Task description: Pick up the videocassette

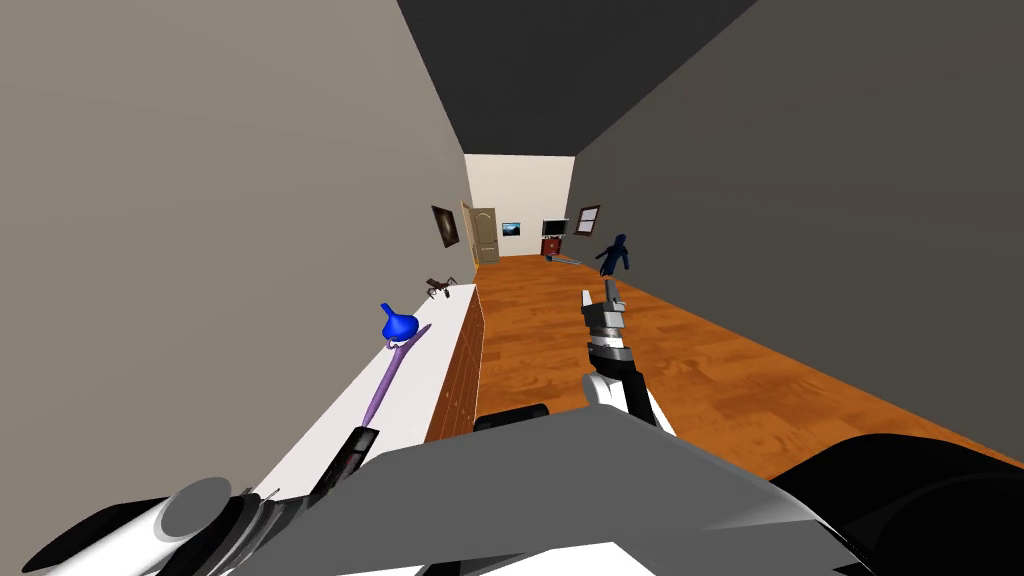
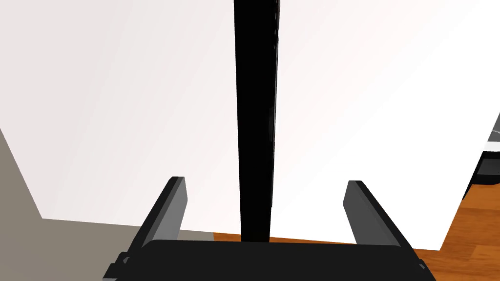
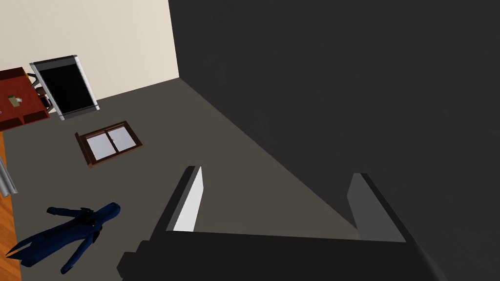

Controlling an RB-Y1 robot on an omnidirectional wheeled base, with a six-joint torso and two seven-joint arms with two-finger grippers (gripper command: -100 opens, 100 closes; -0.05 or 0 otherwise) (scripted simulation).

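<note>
The videocassette (image 2: 255, 97) is a thin black slab seen edge-on, lying on a long white counter top (image 2: 122, 97). My left gripper (image 2: 266, 181) is open with the cassette running between its fingers; a gap shows on both sides and neither finger touches it. In the head view the cassette (image 1: 350, 455) lies at the near end of the counter (image 1: 445, 335), just ahead of my left forearm. My right gripper (image 1: 600, 292) is raised over the floor ahead of me, open and holding nothing (image 3: 276, 171).
A blue vase (image 1: 398, 324) and a long purple rod (image 1: 392, 375) lie farther along the counter, with a small dark object (image 1: 440, 287) at its far end. Wooden drawer fronts (image 1: 462, 375) face the wooden floor (image 1: 700, 370). The grey wall runs close along the counter's left side.
</note>
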